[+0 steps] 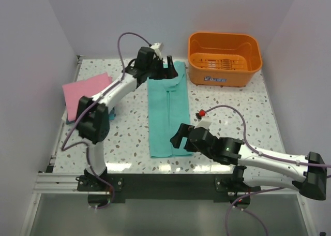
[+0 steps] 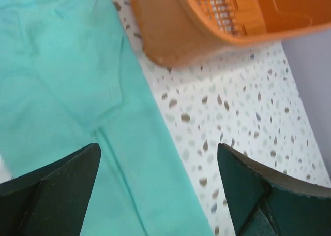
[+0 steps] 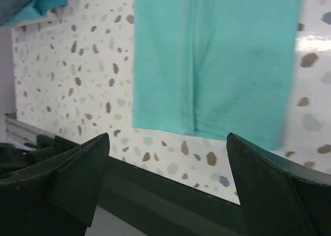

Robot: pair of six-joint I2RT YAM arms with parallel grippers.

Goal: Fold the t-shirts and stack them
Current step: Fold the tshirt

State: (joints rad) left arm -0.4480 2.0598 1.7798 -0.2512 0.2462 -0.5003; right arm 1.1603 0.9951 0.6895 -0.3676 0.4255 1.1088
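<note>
Top external view gives you the speckled table (image 1: 232,122) with the teal shirt (image 1: 168,112) lying down its middle as one long folded strip. The strip's far end is at upper centre and its near hem stops just short of the table's front edge. Bare tabletop runs along both long edges, and the wider stretch is at the lower right. The orange basket (image 1: 223,76) sits at upper right, near the strip's far corner but apart from it. The pink shirt (image 1: 85,88) lies flat at the left edge. A darker blue-teal shirt (image 3: 46,2) shows under it, and at the upper left of the right wrist view.

Your left gripper (image 1: 164,66) is over the strip's far end, fingers spread wide and empty. In the left wrist view the strip's right edge runs between them. Your right gripper (image 1: 178,139) is at the near right corner, fingers equally spread, with the hem framed between them.
</note>
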